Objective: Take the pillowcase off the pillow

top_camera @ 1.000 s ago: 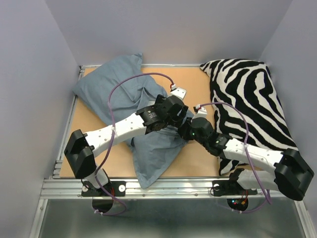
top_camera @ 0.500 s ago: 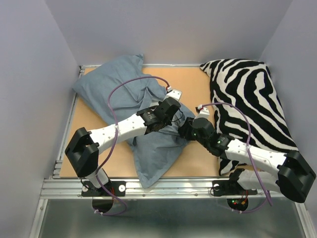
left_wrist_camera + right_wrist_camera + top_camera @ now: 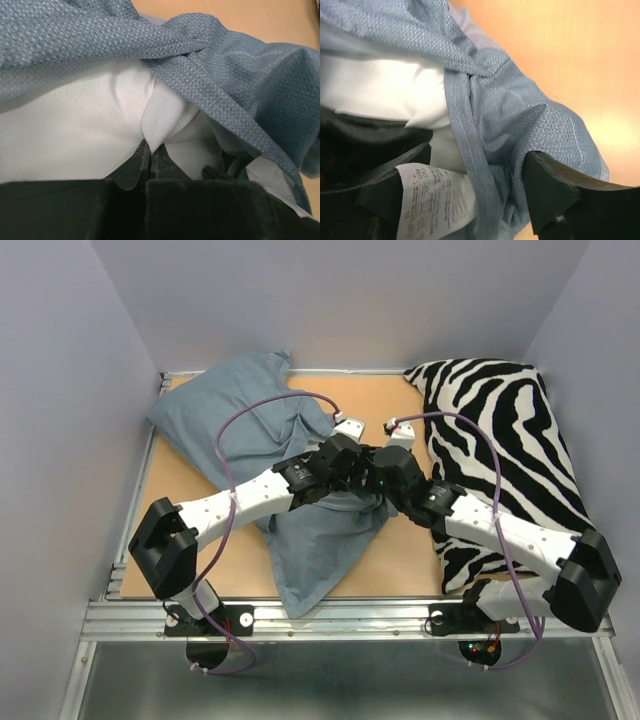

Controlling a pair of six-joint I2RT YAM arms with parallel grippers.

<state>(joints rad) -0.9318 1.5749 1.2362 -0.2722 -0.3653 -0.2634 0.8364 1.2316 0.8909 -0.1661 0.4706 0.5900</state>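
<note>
Left end effector [image 3: 151,155] at bottom centre, dark fingers [image 3: 131,167] pressed together, pinching a fold of the white pillow [image 3: 75,125]. The pinched fabric rises in a peaked ridge above the fingertips. Blue-grey pillowcase [image 3: 240,95], dotted weave, lies bunched across the top and down the right side, its hemmed edge running diagonally over the pillow. A strip of tan worktop [image 3: 260,17] shows beyond the pillowcase at upper right; can't tell which worktop edge.
</note>
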